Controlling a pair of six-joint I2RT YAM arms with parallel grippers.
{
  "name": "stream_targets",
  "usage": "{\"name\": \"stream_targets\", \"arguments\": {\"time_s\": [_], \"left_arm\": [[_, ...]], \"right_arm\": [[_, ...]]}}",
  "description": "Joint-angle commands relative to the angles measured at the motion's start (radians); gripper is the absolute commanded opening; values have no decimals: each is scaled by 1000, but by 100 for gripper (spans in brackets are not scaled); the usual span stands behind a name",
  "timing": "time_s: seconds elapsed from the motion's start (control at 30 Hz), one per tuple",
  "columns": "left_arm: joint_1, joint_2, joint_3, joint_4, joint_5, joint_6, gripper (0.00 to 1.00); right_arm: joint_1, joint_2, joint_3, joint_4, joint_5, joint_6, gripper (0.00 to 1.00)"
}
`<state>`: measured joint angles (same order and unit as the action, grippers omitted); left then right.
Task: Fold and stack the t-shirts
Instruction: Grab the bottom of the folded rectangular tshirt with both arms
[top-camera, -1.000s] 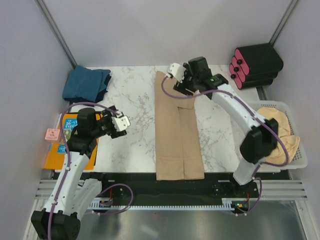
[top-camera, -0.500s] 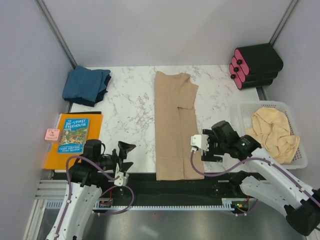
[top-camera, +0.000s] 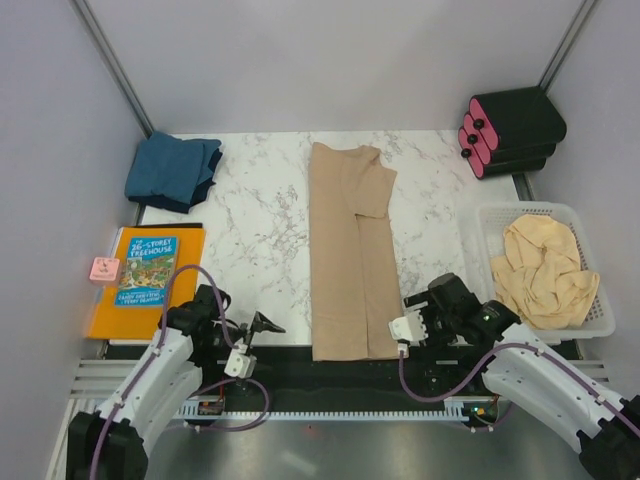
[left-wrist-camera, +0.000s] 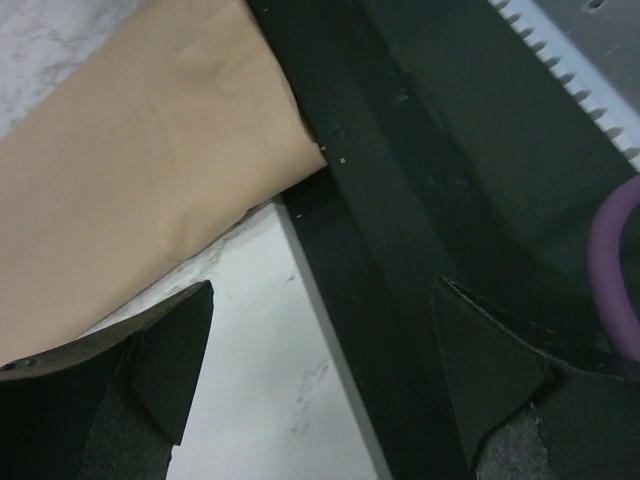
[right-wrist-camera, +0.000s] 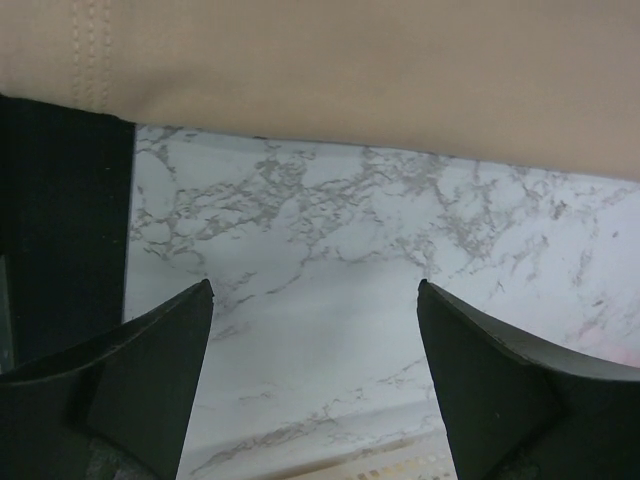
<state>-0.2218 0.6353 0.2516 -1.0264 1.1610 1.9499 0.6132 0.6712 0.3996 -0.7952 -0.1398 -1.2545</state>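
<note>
Far left: a folded dark teal shirt (top-camera: 175, 170) sits at the back corner of the marble table (top-camera: 262, 215). An orange picture book (top-camera: 148, 290) lies nearer you, beside the table's left edge.

Your left gripper (left-wrist-camera: 322, 290) hangs low at the table's near edge. Its jaws are spread wide with nothing between them, just left of the near corner of the tan shirt (top-camera: 350, 250).

That shirt lies folded into a long strip down the middle of the table, running from back to front. Its near end reaches the black rail (top-camera: 320, 380).

Your right gripper (right-wrist-camera: 315, 288) sits just right of the strip's near end, its jaws likewise apart and empty over bare marble.

Right: a pale beige shirt (top-camera: 545, 270) lies crumpled in a white basket (top-camera: 597, 325). Behind it stands a black case (top-camera: 512, 128) with pink ends.
</note>
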Motion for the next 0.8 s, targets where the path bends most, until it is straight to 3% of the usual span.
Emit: {"name": "stream_targets", "arguments": {"time_s": [0.0, 0.13, 0.3, 0.4, 0.43, 0.47, 0.53, 0.57, 0.73, 0.77], "left_arm": [[-74, 169, 37, -2, 55, 695, 95], [-99, 231, 41, 101, 49, 693, 95], [-129, 228, -12, 264, 28, 690, 95], [-133, 175, -46, 383, 29, 605, 95], [-134, 137, -28, 414, 31, 543, 95], [-134, 112, -11, 425, 29, 370, 95], [-134, 60, 32, 457, 3, 162, 94], [-136, 6, 43, 501, -9, -44, 94], [-145, -78, 98, 534, -46, -415, 93], [-154, -66, 112, 543, -58, -563, 92]], "right_arm": [[5, 28, -45, 93, -73, -103, 90], [5, -10, -73, 102, -118, -143, 91], [6, -214, -156, 97, -167, -287, 96], [5, -252, -156, 77, -167, -240, 97], [6, -240, -125, 74, -162, -211, 97], [5, -196, -102, 79, -155, -179, 97], [5, -141, -20, 94, -135, -28, 97], [5, -86, 11, 99, -126, 34, 97], [6, -33, 128, 60, -161, 225, 95], [7, -25, 139, 60, -162, 256, 95]]}}
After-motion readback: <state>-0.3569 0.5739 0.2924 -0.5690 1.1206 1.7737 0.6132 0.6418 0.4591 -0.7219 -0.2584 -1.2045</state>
